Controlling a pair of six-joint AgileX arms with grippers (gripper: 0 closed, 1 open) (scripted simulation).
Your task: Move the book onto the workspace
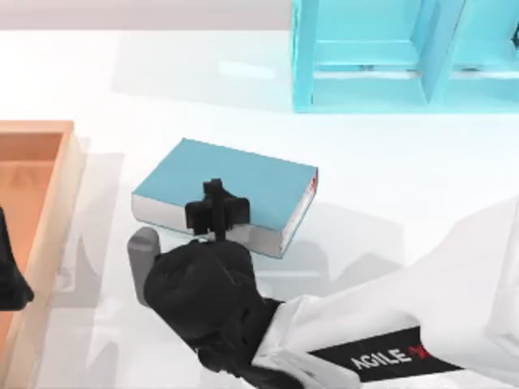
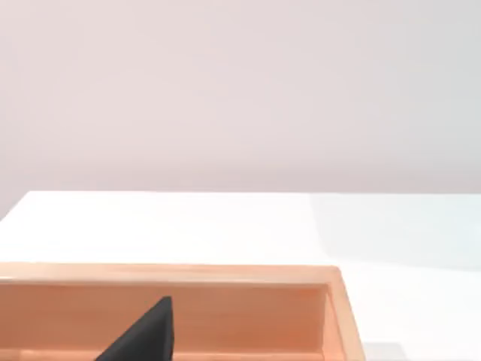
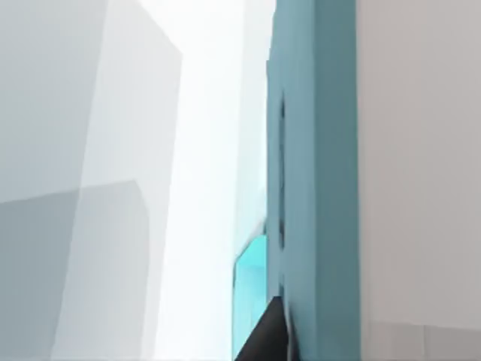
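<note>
Right gripper (image 1: 217, 212) pinching the book (image 1: 243, 185) above the white workspace (image 1: 389, 186); left gripper (image 1: 10, 275) parked over the wooden tray (image 1: 66, 174), fingers unclear

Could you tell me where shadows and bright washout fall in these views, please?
Top view: soft grey shadows fall on the workspace around the book and right gripper, with bright glare toward the far left. Left wrist view: even light, a faint shadow beside the tray. Right wrist view: the book's cover looms close, the tabletop washed out.
</note>
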